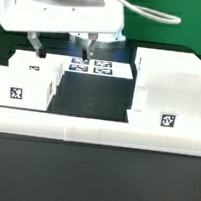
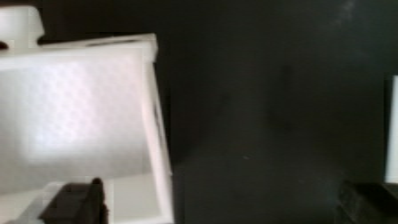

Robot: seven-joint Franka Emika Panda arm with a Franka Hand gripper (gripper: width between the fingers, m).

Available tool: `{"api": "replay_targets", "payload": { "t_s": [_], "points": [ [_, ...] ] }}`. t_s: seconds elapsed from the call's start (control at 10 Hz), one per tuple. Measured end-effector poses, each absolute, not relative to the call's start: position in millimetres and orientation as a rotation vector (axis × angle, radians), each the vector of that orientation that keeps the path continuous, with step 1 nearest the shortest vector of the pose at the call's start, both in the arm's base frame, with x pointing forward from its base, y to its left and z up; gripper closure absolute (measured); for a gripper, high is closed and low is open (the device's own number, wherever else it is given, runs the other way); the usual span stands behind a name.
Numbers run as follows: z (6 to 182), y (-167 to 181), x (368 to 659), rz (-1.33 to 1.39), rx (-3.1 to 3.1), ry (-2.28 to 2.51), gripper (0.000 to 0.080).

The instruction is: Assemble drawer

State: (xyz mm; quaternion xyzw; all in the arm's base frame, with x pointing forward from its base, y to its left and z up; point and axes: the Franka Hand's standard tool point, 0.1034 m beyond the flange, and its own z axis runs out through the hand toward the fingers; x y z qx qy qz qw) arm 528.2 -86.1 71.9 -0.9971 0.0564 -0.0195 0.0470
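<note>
The large white housing (image 1: 170,91) stands at the exterior view's right, with a tag low on its front. Two small shallow white boxes (image 1: 25,81) lie close together at the exterior view's left, each with a tag. My gripper (image 1: 61,52) hangs open and empty above the table's back, one finger over the rear box and the other over the marker board. In the wrist view one small box (image 2: 80,110) fills one side. One dark fingertip (image 2: 75,200) is over its edge, and the gripper (image 2: 226,205) spans bare black table.
The marker board (image 1: 89,65) lies flat at the back middle. A long low white border rail (image 1: 95,134) runs along the front. A black table strip (image 1: 94,96) separates the small boxes from the housing. A sliver of white (image 2: 391,130) shows at the wrist view's edge.
</note>
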Motion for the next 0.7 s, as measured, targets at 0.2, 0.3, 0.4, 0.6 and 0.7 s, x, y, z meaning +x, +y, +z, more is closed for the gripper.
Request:
{"api": "replay_targets", "payload": {
  "t_s": [0.2,0.3,0.4,0.6,0.7],
  "points": [
    [55.0,-94.0,526.4,-0.071,-3.068,0.170,0.0150],
    [47.3,-95.6,525.4,-0.074,-3.079,0.169,0.0150],
    [35.9,-98.0,524.7,-0.089,-3.098,0.168,0.0150],
    [19.0,-96.9,521.9,-0.096,-3.118,0.157,0.0150],
    [14.2,-95.7,520.6,-0.099,-3.123,0.152,0.0150]
  ]
}}
